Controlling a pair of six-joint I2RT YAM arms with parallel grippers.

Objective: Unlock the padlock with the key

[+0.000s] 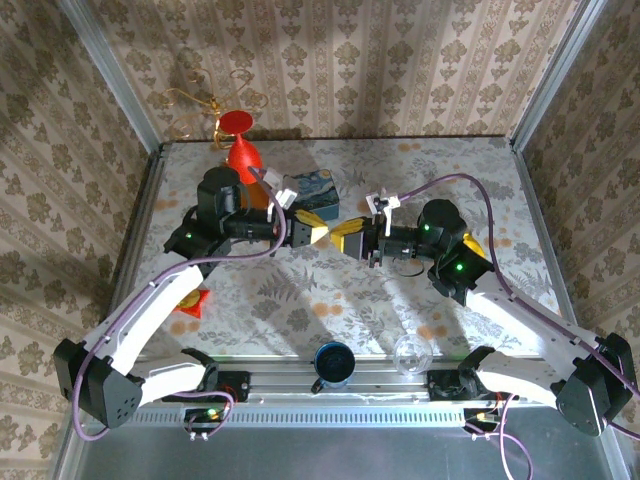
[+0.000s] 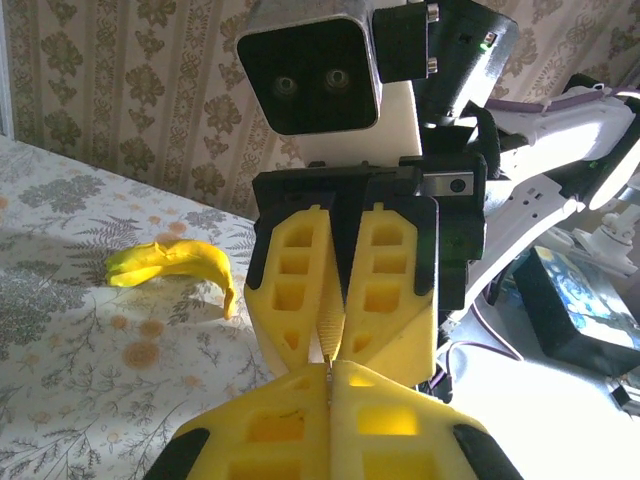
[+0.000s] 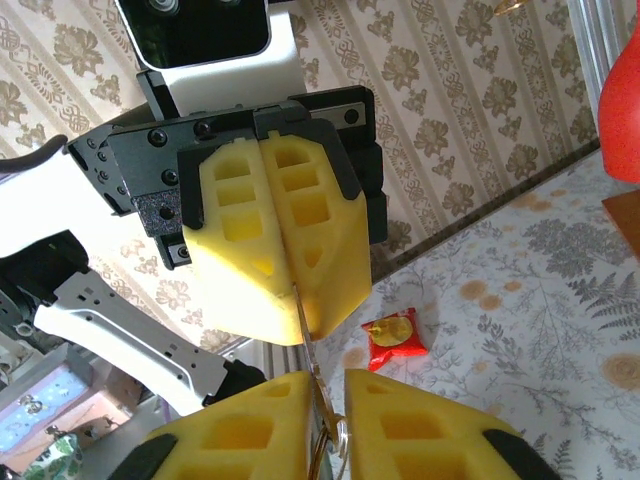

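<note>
Top view gives layout: left end effector [image 1: 320, 234] and right end effector [image 1: 349, 238] meet tip to tip over bench [image 1: 300, 300] centre, near blue tin [image 1: 318, 192].

Wrist views give pinch: left pads pressed shut on metal strip [image 3: 309, 356], likely key. Right pads narrowed to slit, closing around its ringed end.

Padlock not separable from metal in pinch.

Left wrist view adds banana [image 2: 175, 262] on bench. Right wrist view adds red packet [image 3: 393, 333].

Warm overhead light on, counter [image 1: 300, 290] bright, pale glare streaks toward near edge. Soft shadows under arms. Wrist views now: close yellow fingers [image 2: 295, 290] glowing, slightly soft; white arm shell [image 2: 590, 110] blown out.
</note>
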